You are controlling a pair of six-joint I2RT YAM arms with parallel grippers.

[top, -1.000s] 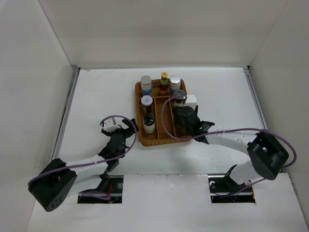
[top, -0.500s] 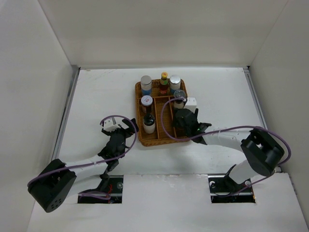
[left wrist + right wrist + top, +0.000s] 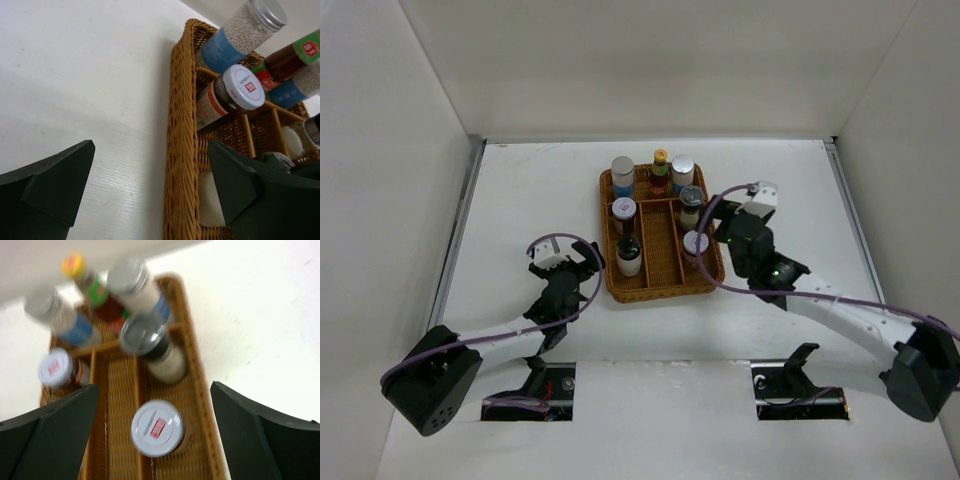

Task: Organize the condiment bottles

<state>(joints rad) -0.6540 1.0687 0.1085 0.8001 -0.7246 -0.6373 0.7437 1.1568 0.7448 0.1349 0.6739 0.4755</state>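
Wicker tray [image 3: 660, 292] of condiment bottles [image 3: 629, 255], white table [image 3: 520, 200], left pincer [image 3: 565, 264] just beside

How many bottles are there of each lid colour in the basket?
Silver lids: 3
White lids: 2
Yellow cap: 1
Black cap: 1
Total: 7 bottles, all in the wicker tray.

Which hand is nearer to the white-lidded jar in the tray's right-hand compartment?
Right. The right hand hangs open just right of the white-lidded jar, over the right edge of the tray. The left hand sits open off the tray's left side, with the tray's width between.
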